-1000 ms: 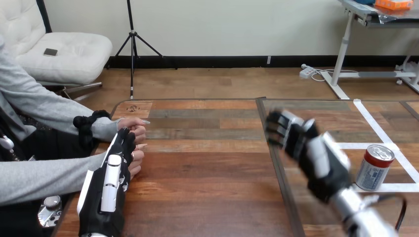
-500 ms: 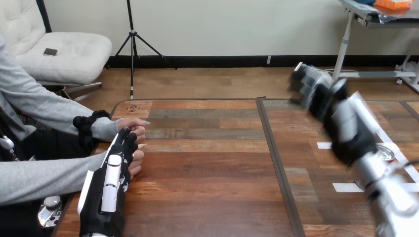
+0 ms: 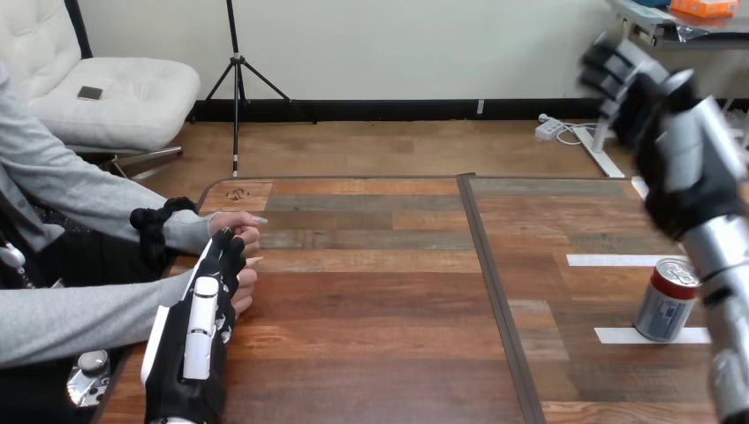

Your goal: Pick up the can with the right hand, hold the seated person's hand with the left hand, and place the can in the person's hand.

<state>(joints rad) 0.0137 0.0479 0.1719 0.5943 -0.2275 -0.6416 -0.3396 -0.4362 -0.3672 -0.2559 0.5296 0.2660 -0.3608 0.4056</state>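
The left hand (image 3: pixel 199 340) reaches between the person's hands (image 3: pixel 238 226) and its tip is lost among them, so whether it grips one cannot be told. Its wrist is cut off by the bottom edge. The right hand (image 3: pixel 661 119) is blurred at its far end, and the right forearm (image 3: pixel 730 283) covers the right edge of the can (image 3: pixel 662 306).

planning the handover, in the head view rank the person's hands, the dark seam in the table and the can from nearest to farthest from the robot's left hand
From the left hand:
1. person's hands: at the table's left edge, right against the hand.
2. dark seam: running down the table's middle.
3. can: upright at the table's right side, farthest.
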